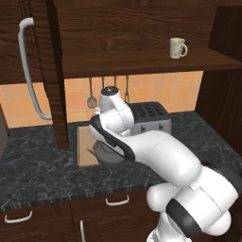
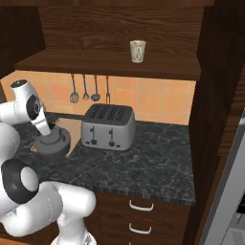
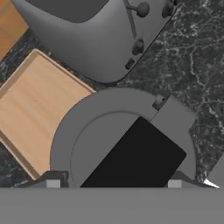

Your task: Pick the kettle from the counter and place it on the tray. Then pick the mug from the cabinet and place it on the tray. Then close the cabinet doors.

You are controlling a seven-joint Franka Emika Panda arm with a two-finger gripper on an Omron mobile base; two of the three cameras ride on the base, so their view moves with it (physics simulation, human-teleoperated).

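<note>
The dark grey kettle [image 3: 94,133] lies right under the hand, and my gripper [image 3: 113,183] is shut on its black handle [image 3: 140,157], one fingertip on each side. The kettle [image 2: 53,142] is at the near right corner of the light wooden tray [image 3: 39,109], partly over the tray [image 1: 84,144] and partly over the dark counter [image 1: 47,175]. I cannot tell whether it rests or hangs. My arm hides most of the kettle [image 1: 106,155] in the left base view. The cream mug [image 1: 177,47] stands on the cabinet shelf [image 2: 105,64]. The left cabinet door [image 1: 52,71] stands open.
A silver four-slot toaster [image 2: 107,127] stands on the counter just behind and to the right of the tray. Utensils [image 2: 83,88] hang on the tiled wall. The right cabinet door [image 2: 215,95] stands open at the right. Lower drawers [image 2: 141,206] sit under the counter's front edge.
</note>
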